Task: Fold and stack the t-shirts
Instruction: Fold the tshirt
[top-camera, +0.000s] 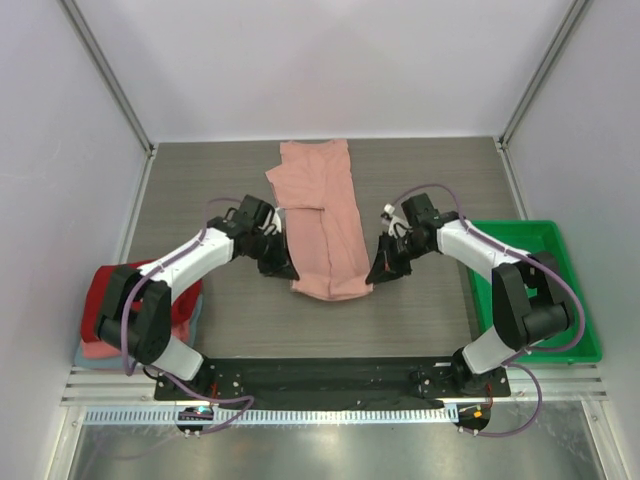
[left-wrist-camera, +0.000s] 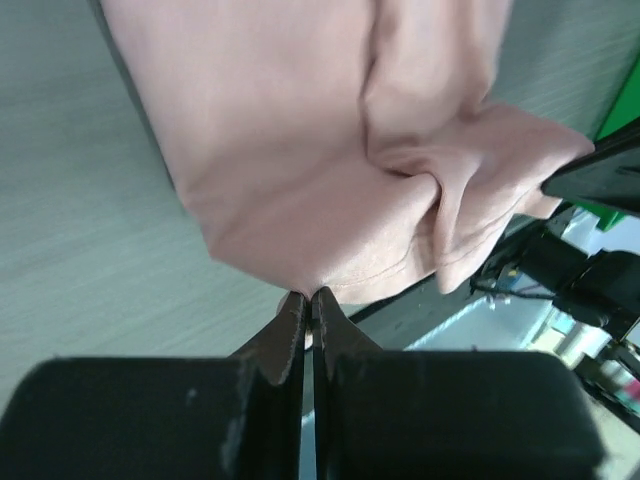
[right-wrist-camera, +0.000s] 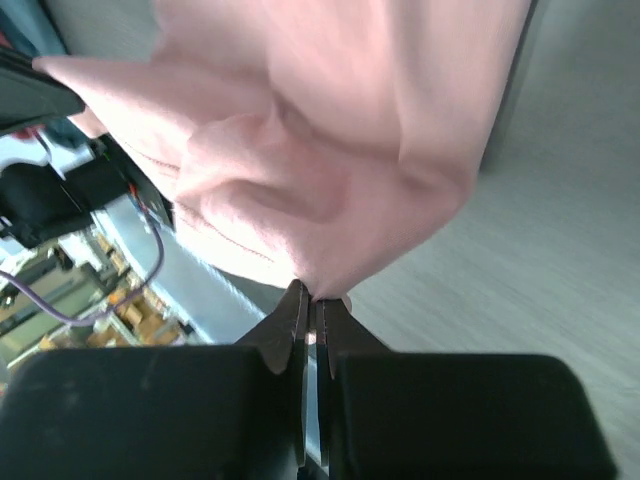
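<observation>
The pink shirt (top-camera: 322, 215) lies in a long strip in the middle of the table (top-camera: 200, 180). The left gripper (left-wrist-camera: 308, 295) pinches its near left corner tight. The right gripper (right-wrist-camera: 311, 290) pinches the near right one.

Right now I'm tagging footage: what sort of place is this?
Probably a robot lab cell: table enclosed by white panels, pink t-shirt pinched by left claw and right claw, green tray alongside.
</observation>
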